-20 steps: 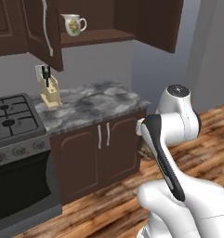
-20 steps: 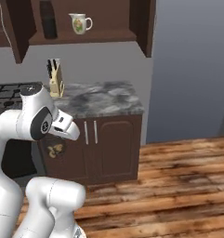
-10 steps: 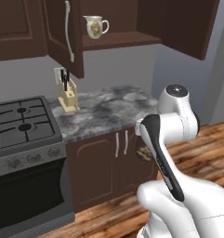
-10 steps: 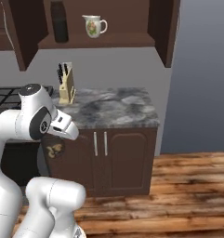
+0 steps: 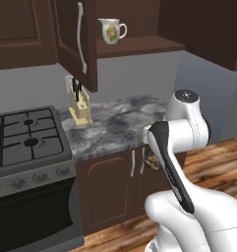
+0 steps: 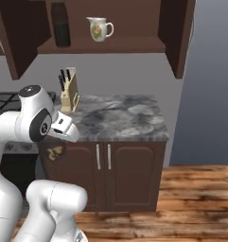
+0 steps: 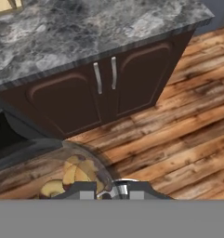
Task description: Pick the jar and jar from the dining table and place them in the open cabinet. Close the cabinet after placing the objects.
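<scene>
- Dark glass, yellowish bits inside: your small jar [image 7: 71,179] sits clamped between the gripper [image 7: 111,191] fingers, nearly closed, held low before the counter's cupboard doors [image 7: 99,93].
- Your tall dark jar [image 6: 61,24] stands upright on the open cabinet [image 6: 106,45] shelf, left of the floral jug [image 6: 100,29].
- You see a knife block [image 6: 68,90] on the marbled counter [image 6: 120,116].
</scene>
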